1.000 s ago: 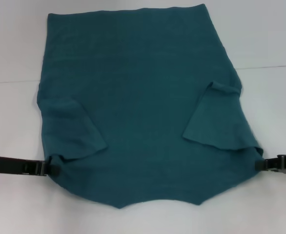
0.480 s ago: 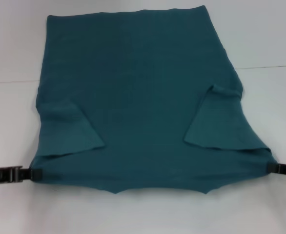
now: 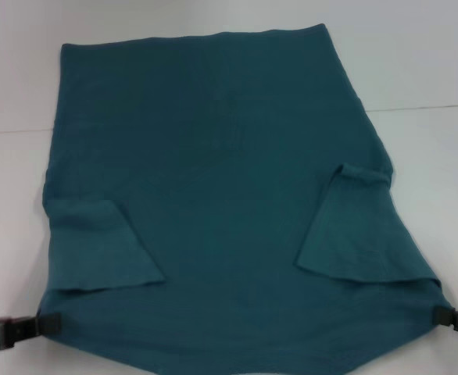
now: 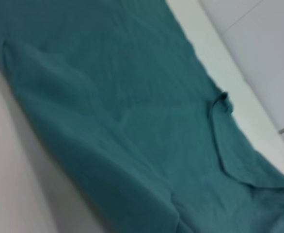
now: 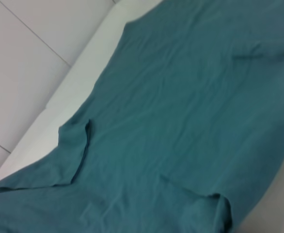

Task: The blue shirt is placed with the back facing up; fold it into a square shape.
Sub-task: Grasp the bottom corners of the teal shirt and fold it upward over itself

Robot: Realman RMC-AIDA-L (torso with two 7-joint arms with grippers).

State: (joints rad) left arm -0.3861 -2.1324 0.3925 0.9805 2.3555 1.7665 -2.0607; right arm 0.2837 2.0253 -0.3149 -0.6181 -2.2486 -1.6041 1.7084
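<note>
The blue shirt [image 3: 221, 180] lies spread plain side up on the white table, hem at the far side. Both short sleeves are folded inward onto the body, the left sleeve [image 3: 96, 246] and the right sleeve [image 3: 358, 226]. My left gripper [image 3: 48, 323] is shut on the shirt's near left corner. My right gripper [image 3: 441, 315] is shut on the near right corner. The cloth between them sags toward me, and its near edge runs out of the head view. Each wrist view shows the shirt [image 4: 132, 121] [image 5: 181, 121] stretching away, with no fingers visible.
The white table [image 3: 424, 62] surrounds the shirt, with a thin seam line [image 3: 432, 106] running across it. The wrist views show the table edge [image 4: 219, 68] and pale floor tiles [image 5: 30, 58] beyond it.
Both grippers have pulled the near corners of the shirt toward me and slightly apart. The whole shirt slid nearer, and its near edge still sags between the grippers.
</note>
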